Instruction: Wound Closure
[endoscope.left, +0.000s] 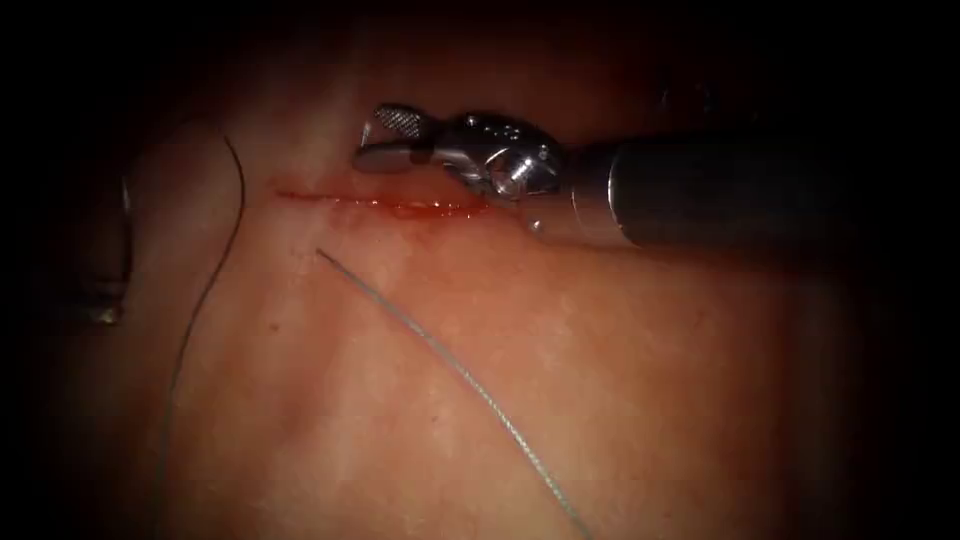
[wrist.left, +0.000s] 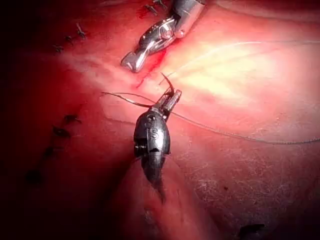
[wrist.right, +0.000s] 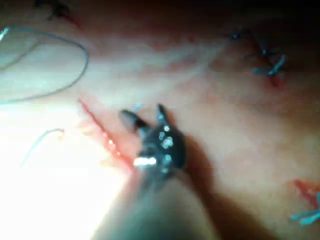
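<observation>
Seemingly mid-stitch, we see the right tool (endoscope.left: 372, 140), fingers spread and empty, at 12 o'clock above the cut (endoscope.left: 380, 204), while the left tool (wrist.left: 172, 97) pinches the needle (wrist.left: 167, 82) free of the tissue (endoscope.left: 600, 380), toward 9 o'clock, trailing thread (endoscope.left: 450, 365), and the short thread tail by the right jaws needs grasping.

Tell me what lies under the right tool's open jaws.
Under the right tool, jaws open and empty, lie tissue, a short thread tail standing out of it, and the cut with red fluid. Its wrist covers the cut's right end.
</observation>
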